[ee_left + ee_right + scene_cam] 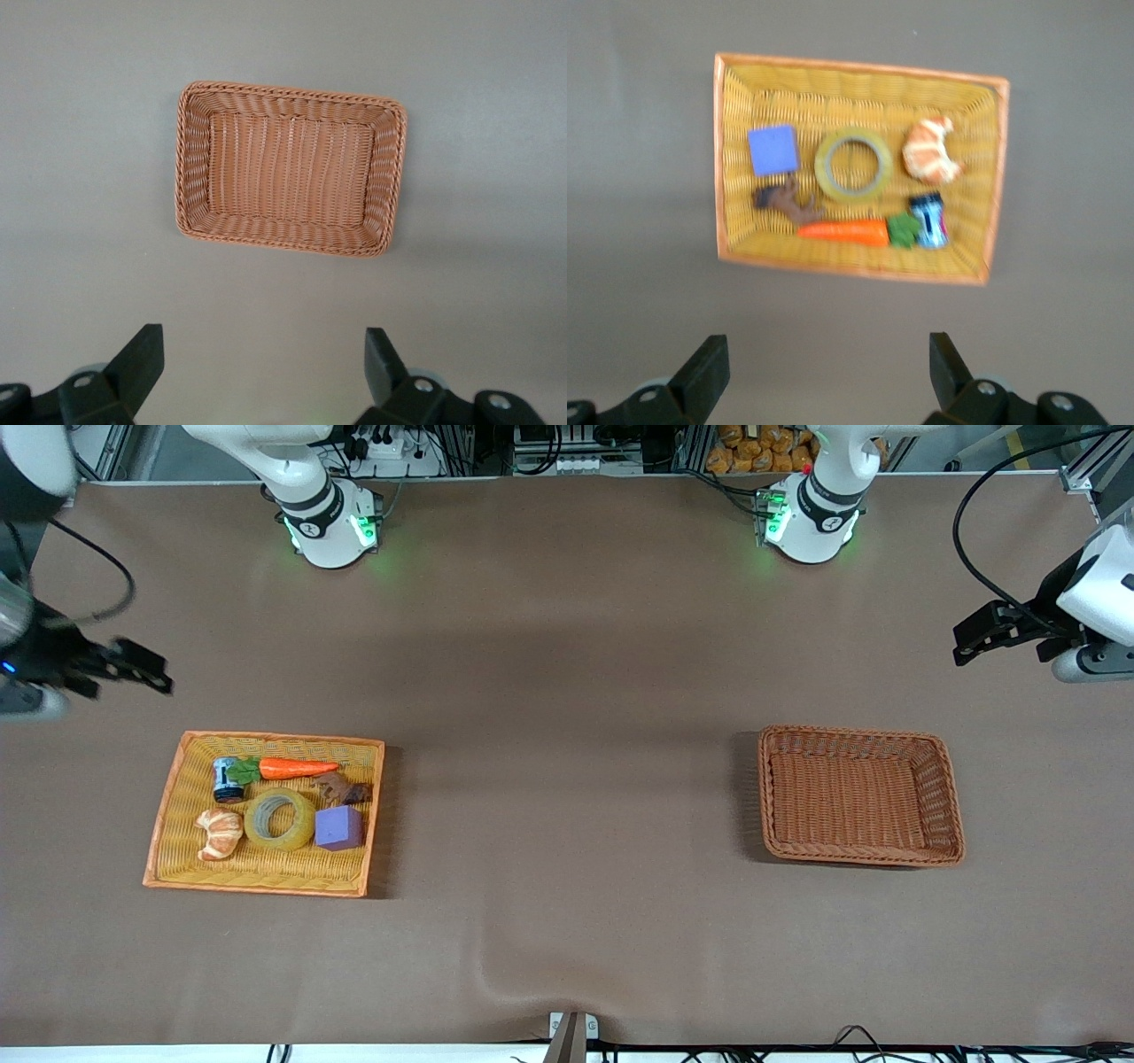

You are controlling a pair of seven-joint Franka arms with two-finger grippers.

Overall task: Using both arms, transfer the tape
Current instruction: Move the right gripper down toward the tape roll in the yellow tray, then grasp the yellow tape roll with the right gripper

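Note:
The tape [280, 818], a yellowish translucent ring with a grey core, lies flat in the yellow tray [173, 806] at the right arm's end of the table, between a croissant and a purple cube. It also shows in the right wrist view [853, 165]. My right gripper [133, 667] hangs open and empty high over the bare table beside the tray; its jaws stand wide apart in its wrist view [828, 365]. My left gripper [979, 638] hangs open and empty high over the table at the left arm's end, jaws wide apart [264, 359].
The yellow tray also holds a croissant [220, 833], a purple cube [338, 827], a carrot [297, 768], a small can [228, 779] and a brown piece [344, 788]. An empty brown wicker basket [948, 797] stands at the left arm's end; it also shows in the left wrist view [193, 168].

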